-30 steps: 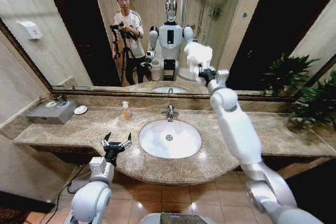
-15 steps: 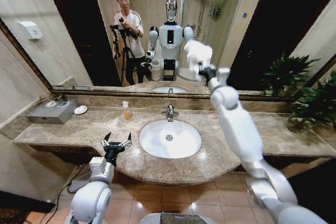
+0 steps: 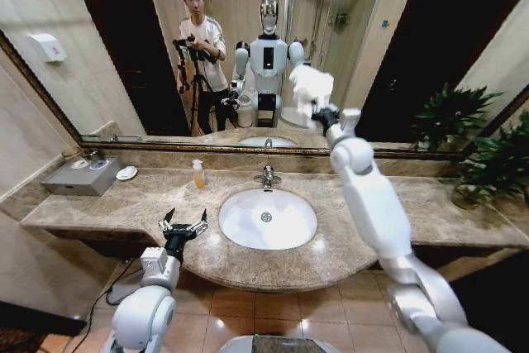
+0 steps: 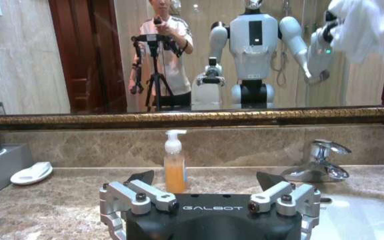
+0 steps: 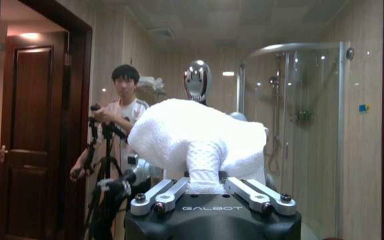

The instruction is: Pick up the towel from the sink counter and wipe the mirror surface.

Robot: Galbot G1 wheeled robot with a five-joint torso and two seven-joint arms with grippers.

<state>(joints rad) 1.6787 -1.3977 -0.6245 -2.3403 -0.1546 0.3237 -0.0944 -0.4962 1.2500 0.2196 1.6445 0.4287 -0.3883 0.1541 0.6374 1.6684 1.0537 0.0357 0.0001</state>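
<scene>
The white towel (image 3: 311, 88) is bunched against the glass of the mirror (image 3: 124, 47), high above the faucet. My right gripper (image 3: 320, 112) is shut on the towel from below, with the arm stretched up across the sink counter (image 3: 355, 245). In the right wrist view the towel (image 5: 199, 140) bulges over the right gripper (image 5: 204, 187) and presses on the mirror (image 5: 312, 125). My left gripper (image 3: 183, 225) hangs open and empty over the counter's front edge, left of the basin (image 3: 266, 219). The left wrist view shows the left gripper (image 4: 205, 177) and the towel (image 4: 362, 25) far off.
A chrome faucet (image 3: 267, 176) stands behind the basin, with an orange soap bottle (image 3: 198, 174) to its left. Farther left are a small white dish (image 3: 126, 173) and a grey box (image 3: 83, 176). A potted plant (image 3: 488, 163) fills the counter's right end.
My right gripper with the towel has hardly shifted on the glass. The left arm has not moved.
</scene>
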